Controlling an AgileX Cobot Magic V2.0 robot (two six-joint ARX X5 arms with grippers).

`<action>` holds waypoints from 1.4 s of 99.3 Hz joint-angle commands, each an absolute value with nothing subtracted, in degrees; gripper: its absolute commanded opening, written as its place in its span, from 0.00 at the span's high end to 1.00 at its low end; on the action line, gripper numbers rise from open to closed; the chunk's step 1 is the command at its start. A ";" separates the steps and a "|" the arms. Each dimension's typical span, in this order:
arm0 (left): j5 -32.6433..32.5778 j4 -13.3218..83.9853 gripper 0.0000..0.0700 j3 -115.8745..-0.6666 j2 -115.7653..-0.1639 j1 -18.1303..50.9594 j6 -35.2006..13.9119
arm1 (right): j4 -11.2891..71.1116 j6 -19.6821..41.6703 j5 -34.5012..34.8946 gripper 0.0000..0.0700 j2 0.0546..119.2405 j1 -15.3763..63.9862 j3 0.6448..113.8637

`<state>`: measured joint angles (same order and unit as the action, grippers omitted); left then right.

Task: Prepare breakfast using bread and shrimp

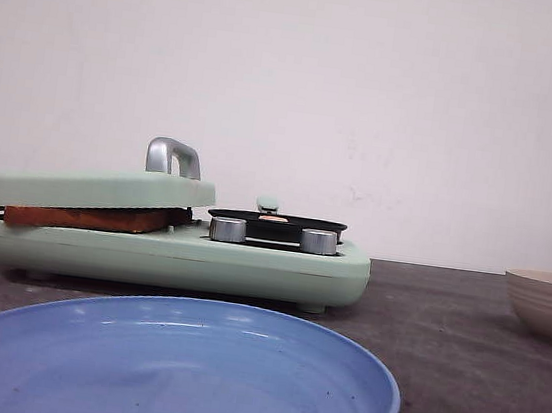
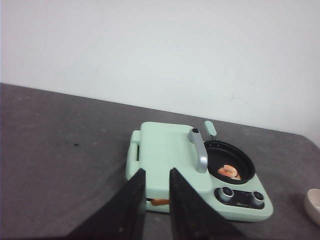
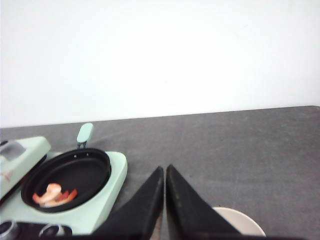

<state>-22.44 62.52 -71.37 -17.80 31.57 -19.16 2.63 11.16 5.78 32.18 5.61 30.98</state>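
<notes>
Right wrist view: shrimp (image 3: 54, 195) in black pan (image 3: 67, 179), beside empty, closed right end effector (image 3: 164, 172). Left end effector (image 2: 157, 174) slightly open, empty, above breakfast maker lid (image 2: 162, 152); bread (image 1: 88, 217) apparently underneath.

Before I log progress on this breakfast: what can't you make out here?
- Bread: front view shows one crust edge under the press lid; slice count hidden.
- Shrimp: blurred, count unclear; the front view shows a sliver above the pan rim.
- Beige bowl: frame-cut; inside unseen.
</notes>
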 commanded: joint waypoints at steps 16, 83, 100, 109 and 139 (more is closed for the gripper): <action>-21.80 62.22 1.00 -71.94 -18.35 31.90 -20.64 | 2.28 9.82 5.61 1.00 27.03 5.76 31.20; -21.85 61.78 1.00 -71.94 -18.35 31.90 -20.58 | 3.11 9.82 5.63 1.00 20.10 5.76 31.20; -21.87 61.78 1.00 -71.94 -18.35 31.90 -20.60 | 0.71 9.85 5.93 1.00 15.94 5.69 30.74; -21.85 61.78 1.00 -71.94 -18.35 31.90 -20.58 | 0.71 9.82 5.26 1.00 15.27 4.97 30.30; -21.85 61.78 1.00 -71.94 -18.35 31.90 -20.60 | 1.02 9.13 -3.29 1.00 8.25 -1.78 12.82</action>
<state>-22.11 62.02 -71.26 -18.09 31.57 -20.51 1.50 10.28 -3.31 10.92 -1.91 16.40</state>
